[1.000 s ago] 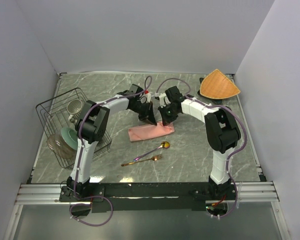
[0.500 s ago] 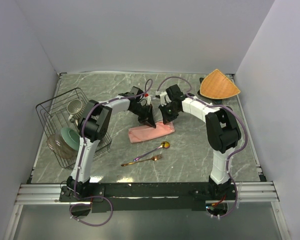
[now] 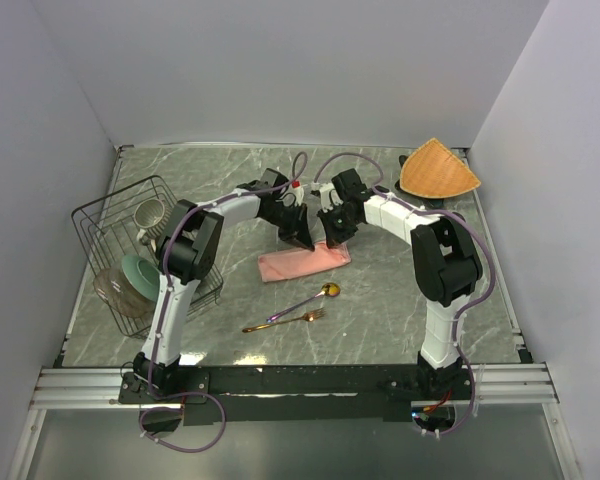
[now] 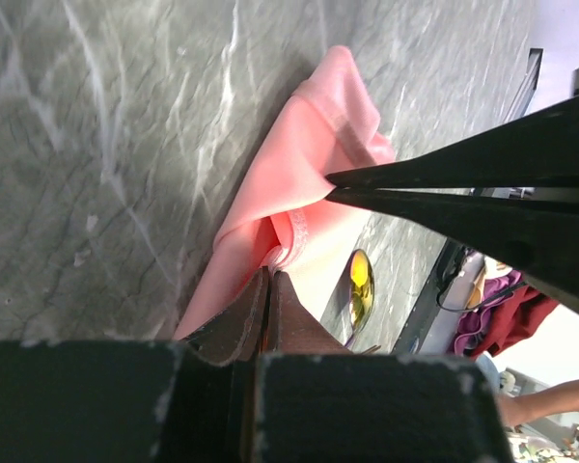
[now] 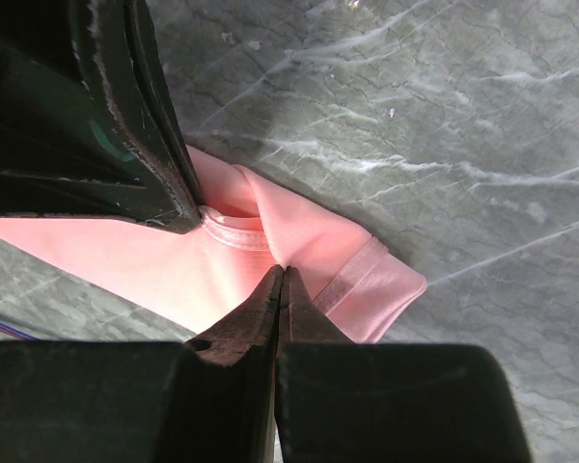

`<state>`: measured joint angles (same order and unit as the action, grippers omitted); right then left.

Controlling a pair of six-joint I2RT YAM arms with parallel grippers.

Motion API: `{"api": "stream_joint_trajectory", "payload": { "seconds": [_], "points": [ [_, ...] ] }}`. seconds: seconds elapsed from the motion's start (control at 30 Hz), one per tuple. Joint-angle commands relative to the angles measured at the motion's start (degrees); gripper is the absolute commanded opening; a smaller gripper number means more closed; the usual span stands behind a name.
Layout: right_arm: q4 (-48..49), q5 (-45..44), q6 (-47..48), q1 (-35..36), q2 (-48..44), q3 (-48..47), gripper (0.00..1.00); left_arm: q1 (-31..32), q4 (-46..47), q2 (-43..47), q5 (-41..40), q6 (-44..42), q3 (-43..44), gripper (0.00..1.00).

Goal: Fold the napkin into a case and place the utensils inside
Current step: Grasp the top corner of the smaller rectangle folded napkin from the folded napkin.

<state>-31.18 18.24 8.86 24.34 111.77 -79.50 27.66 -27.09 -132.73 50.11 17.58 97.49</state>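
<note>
The salmon-pink napkin (image 3: 298, 264) lies folded into a narrow layered strip in the middle of the table. My left gripper (image 3: 303, 241) is shut on a fold of its hemmed upper edge (image 4: 291, 228), fingertips pinching the cloth. My right gripper (image 3: 332, 241) is shut on the same upper layer a little to the right, near the strip's right end (image 5: 372, 275). The two grippers stand close together, tips nearly touching. The gold spoon (image 3: 312, 297) and gold fork (image 3: 285, 321) lie side by side on the table nearer to me, apart from the napkin; the spoon's bowl (image 4: 361, 280) shows in the left wrist view.
A black wire rack (image 3: 120, 225) with a cup, a green plate and a glass bowl stands at the left. An orange-tan fan-shaped mat (image 3: 438, 170) rests in the far right corner. White walls close in the grey marble table (image 3: 380, 300).
Both grippers stay pinched on the napkin's upper edge. The strip's right end has shifted very slightly toward the far side. The spoon and fork have not moved.
</note>
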Motion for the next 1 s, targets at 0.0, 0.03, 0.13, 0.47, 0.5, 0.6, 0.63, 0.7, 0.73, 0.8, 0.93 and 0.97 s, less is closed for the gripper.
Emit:
{"api": "stream_joint_trajectory", "payload": {
  "seconds": [0.0,0.03,0.13,0.47,0.5,0.6,0.63,0.7,0.73,0.8,0.93,0.97],
  "points": [
    [-0.02,-0.40,0.63,-0.52,-2.69,-2.59,0.00,-0.06,0.47,-0.69,0.44,-2.20,3.23,0.01],
    [-0.02,-0.48,0.80,-0.43,-2.61,-2.59,0.00,-0.15,-0.50,-1.30,0.08,-2.38,3.84,0.01],
    [-0.20,-0.84,0.80,-0.43,-1.99,-3.02,0.00,-0.24,-2.78,-1.92,-0.89,-3.61,4.46,0.01],
    [-0.99,-0.66,0.10,-0.78,-2.60,-5.22,0.00,-0.50,-5.78,-5.52,-3.79,-4.31,5.08,0.01],
    [-0.99,-0.84,0.10,-0.87,-2.78,-5.22,0.00,-0.50,-5.69,-5.61,-3.79,-4.31,4.55,0.01],
    [-0.73,-1.19,0.80,-0.78,-3.31,-4.78,0.11,-0.41,-5.25,-5.35,-3.61,-4.31,3.76,0.01],
    [-0.55,-1.36,0.98,-0.78,-3.57,-4.26,0.19,-0.41,-5.17,-5.26,-3.70,-4.23,3.67,0.01],
    [0.59,-1.54,1.77,-0.87,-4.01,-3.47,0.28,-0.50,-4.99,-5.09,-3.61,-4.40,3.41,0.01],
    [0.77,-1.71,2.03,-0.78,-4.36,-3.03,0.33,-0.50,-4.99,-5.00,-3.61,-4.31,3.23,0.01],
    [1.12,-2.42,2.74,-0.70,-4.63,-2.76,0.42,-0.50,-5.08,-5.00,-3.53,-4.49,3.14,0.01],
    [3.22,-4.52,5.19,0.27,-5.85,-0.66,0.47,-0.41,-5.08,-5.26,-3.53,-4.31,3.32,0.01],
    [3.66,-5.31,6.33,0.71,-6.12,-0.13,0.47,-0.50,-5.08,-5.35,-3.53,-4.31,3.58,0.01]
  ]
}}
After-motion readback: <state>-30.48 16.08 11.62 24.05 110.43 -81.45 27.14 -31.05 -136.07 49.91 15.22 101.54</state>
